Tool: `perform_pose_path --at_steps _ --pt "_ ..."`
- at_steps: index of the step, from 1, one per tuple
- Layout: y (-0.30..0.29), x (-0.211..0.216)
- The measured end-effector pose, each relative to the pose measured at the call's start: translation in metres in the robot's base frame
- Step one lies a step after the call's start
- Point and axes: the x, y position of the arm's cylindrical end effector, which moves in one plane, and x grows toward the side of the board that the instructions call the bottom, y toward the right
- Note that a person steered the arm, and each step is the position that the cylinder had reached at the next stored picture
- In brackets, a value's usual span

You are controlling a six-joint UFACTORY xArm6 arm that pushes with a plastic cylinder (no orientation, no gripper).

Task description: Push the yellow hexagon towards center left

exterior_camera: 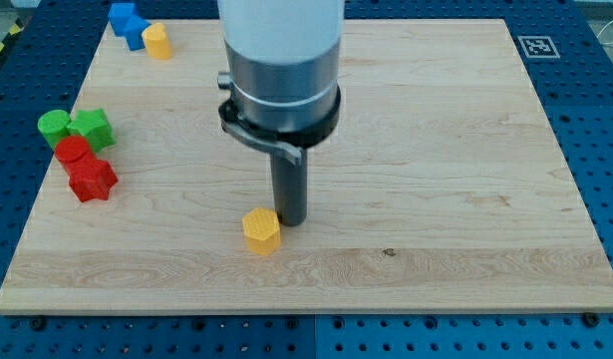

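Yellow hexagon (261, 230): lies on the counter (436, 140), near the near edge, a little left of the middle.
My tip (291, 220): stands just right of the yellow hexagon and slightly farther back, touching it or almost touching.
Gripper: there is only a rod, so nothing opens or closes.
Far left corner: blue block (128, 22) with another yellow block (157, 41) beside it.
Left edge: green cylinder (54, 125), green block (91, 128), red cylinder (74, 152), red block (92, 179) close together.

One camera looks down at a slant from beyond the wooden board's (436, 150) bottom edge, fairly near.
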Motion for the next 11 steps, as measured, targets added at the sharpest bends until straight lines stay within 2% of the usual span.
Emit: perform_pose_path --at_steps 1,2,3,4,5,7,8,10,11 --pt "-0.009 -0.027" --pt "0.005 -0.027" --pt "0.047 -0.007" --pt "0.07 0.032" --pt "0.06 0.063" --pt "0.025 0.076" --pt "0.016 0.064" --pt "0.004 0.011" --pt "0.001 0.004"
